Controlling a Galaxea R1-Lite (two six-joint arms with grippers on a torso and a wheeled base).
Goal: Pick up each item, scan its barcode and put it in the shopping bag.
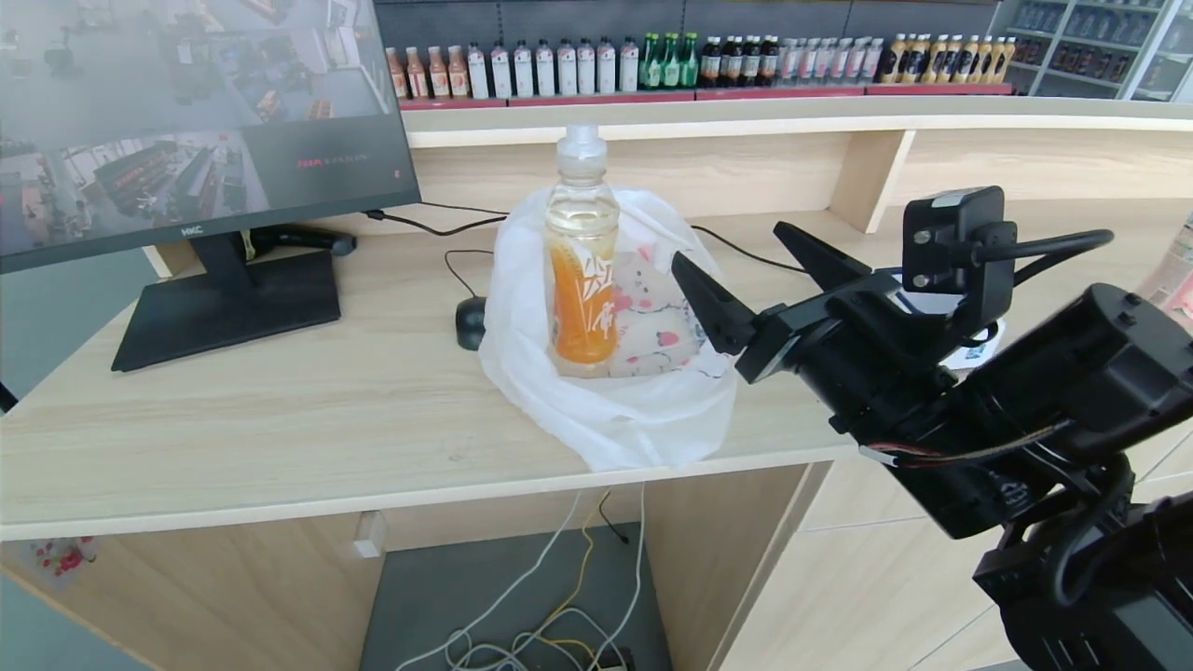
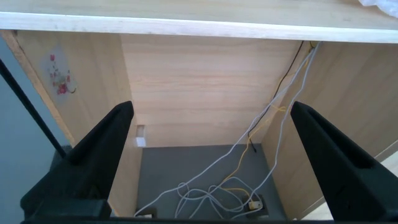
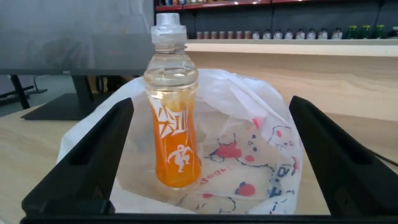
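Observation:
An orange drink bottle with a clear cap stands upright inside the white plastic shopping bag on the wooden counter. The bag has red and pink print on it. My right gripper hangs open just right of the bag, holding nothing; from its wrist the bottle and the bag sit between its spread fingers. My left gripper is open in front of the counter edge, facing the space under the desk.
A monitor on a black stand occupies the counter's left. A black mouse lies left of the bag, and cables run behind the bag. A raised shelf runs along the back. Loose cables hang under the desk. A white item sits behind my right arm.

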